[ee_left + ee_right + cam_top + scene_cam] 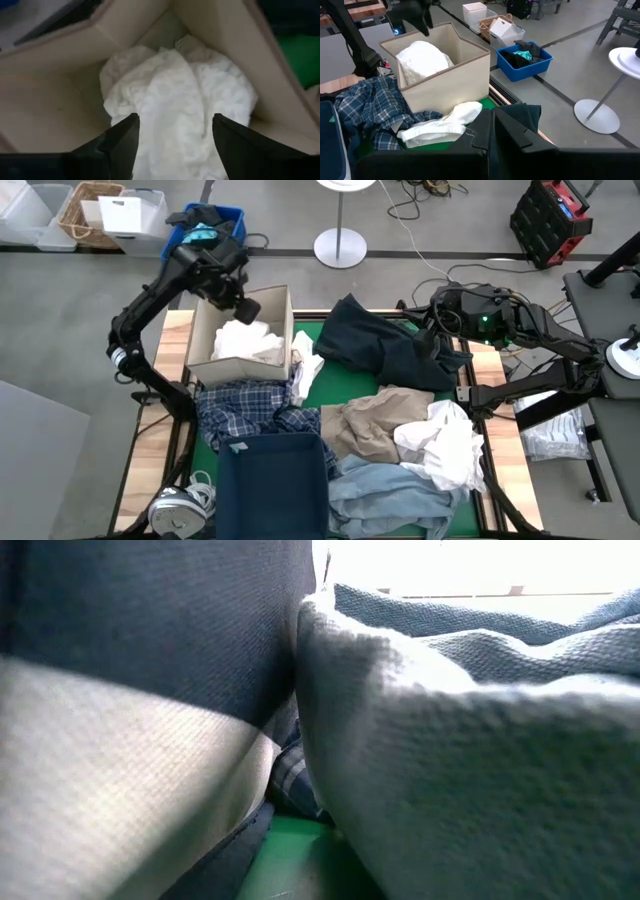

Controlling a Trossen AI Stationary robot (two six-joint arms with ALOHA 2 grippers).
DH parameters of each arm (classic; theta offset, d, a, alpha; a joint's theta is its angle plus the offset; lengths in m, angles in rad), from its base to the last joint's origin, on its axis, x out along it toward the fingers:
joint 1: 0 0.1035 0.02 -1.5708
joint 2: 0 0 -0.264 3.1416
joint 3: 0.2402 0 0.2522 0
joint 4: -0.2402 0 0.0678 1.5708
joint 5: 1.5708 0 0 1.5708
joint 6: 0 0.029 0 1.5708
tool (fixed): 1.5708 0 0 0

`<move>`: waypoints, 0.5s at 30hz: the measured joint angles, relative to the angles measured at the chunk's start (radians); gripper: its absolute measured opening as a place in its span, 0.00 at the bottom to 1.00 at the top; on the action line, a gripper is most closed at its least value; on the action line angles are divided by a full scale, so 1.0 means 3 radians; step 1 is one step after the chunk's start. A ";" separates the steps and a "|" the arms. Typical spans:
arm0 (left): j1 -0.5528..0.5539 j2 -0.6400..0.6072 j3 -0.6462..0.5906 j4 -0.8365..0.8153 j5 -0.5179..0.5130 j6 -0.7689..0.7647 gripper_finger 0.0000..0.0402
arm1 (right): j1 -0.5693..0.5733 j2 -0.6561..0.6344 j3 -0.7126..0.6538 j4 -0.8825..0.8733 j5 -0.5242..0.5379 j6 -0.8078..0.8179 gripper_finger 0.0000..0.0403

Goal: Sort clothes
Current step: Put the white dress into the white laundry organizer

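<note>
High view places the left gripper (243, 308) over the open top of a beige fabric box (271, 304), with a white shirt (246, 340) heaped inside just below it. Only the left wrist view settles the fingers: two dark tips spread apart with nothing between them, and the crumpled white cloth (175, 95) lying under them against the box's pale walls (60, 100).

Across the table from that gripper, the right gripper (437, 315) sits at the far right corner beside a dark navy piece (385, 345). Its own wrist camera shows the fingers (520, 135) pressed together, dark cloth draped round them; whether they pinch it I cannot tell. That same view sees the box from the side (445, 85), a second white garment (442, 125) spilling onto the green mat beside a blue-white plaid shirt (375, 107), and beyond, a blue bin (525, 62) on the floor.

Nearer the front edge, well away from both grippers, lie tan trousers (375, 425), another white shirt (445, 445), light blue denim (385, 495) and a navy bin (272, 485). Low view is blocked by grey-blue cloth (480, 740) pressed to the lens.
</note>
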 joint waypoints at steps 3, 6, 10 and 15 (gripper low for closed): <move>0.0000 -0.0017 0.0121 -0.0035 0.0000 0.0040 0.47 | -0.0001 0.0000 0.0000 0.0000 0.0000 -0.0001 0.03; 0.0000 -0.0042 0.0134 -0.0047 0.0001 0.0052 0.29 | 0.0000 0.0000 0.0000 0.0000 0.0000 -0.0003 0.03; 0.0000 -0.0043 0.0019 -0.0042 0.0001 -0.0098 0.04 | -0.0001 0.0000 -0.0004 -0.0001 0.0000 -0.0040 0.03; 0.0000 -0.0042 -0.0314 -0.0043 -0.0081 -0.0244 0.01 | -0.0001 0.0000 -0.0007 -0.0001 0.0000 -0.0046 0.03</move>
